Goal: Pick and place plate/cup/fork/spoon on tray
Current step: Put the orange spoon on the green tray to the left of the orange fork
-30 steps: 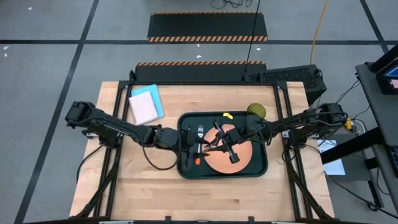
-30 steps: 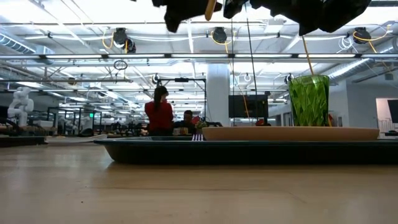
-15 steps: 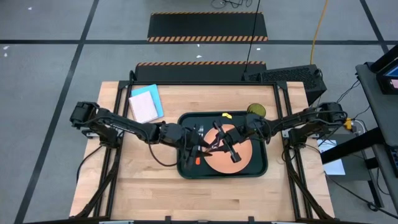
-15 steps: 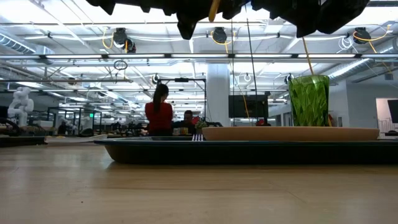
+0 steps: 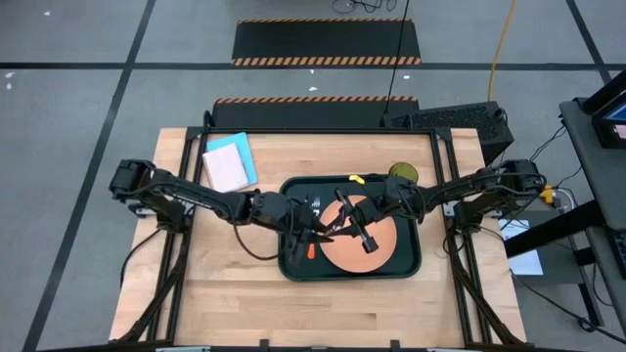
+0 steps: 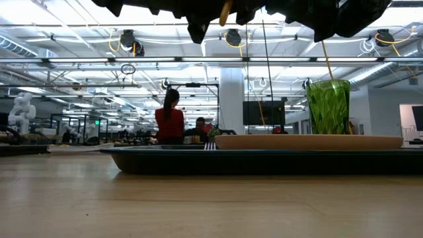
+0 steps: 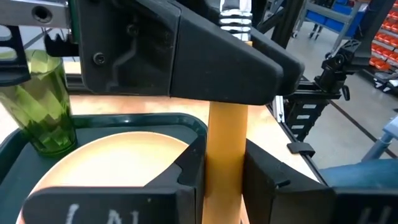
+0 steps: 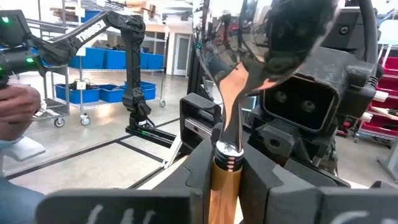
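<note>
The dark tray (image 5: pixel 293 269) lies mid-table with the salmon plate (image 5: pixel 377 259) flat on it. The green cup (image 5: pixel 402 173) stands upright at the tray's far right corner. The fork (image 5: pixel 315 206) lies on the tray left of the plate, partly under my left gripper. The spoon (image 8: pixel 273 37) hangs above the tray, its orange handle (image 6: pixel 225 10) between both grippers. My left gripper (image 5: pixel 318 230) and my right gripper (image 5: pixel 344 217) meet over the plate's left edge, each shut on the handle. My left gripper has the spoon's orange handle (image 7: pixel 227 134) pinched between its two fingers (image 7: pixel 189 171), which lie across it. The spoon is lifted clear above the tray. My right gripper pinches the orange handle at the end next to the silver neck (image 8: pixel 225 171). The silver bowl sticks out beyond the fingers (image 8: pixel 202 165). The spoon is clear of the plate and the tray.
A blue and white notebook (image 5: pixel 230 161) lies at the table's far left. A small yellow thing (image 5: pixel 358 180) shows at the tray's far rim. Bare wood stretches along the near edge (image 5: pixel 313 313). People stand in the room behind (image 6: pixel 169 119).
My left gripper has closed on the spoon held by my right gripper; its fingers now stand on the orange handle. My right gripper and the spoon have kept still.
</note>
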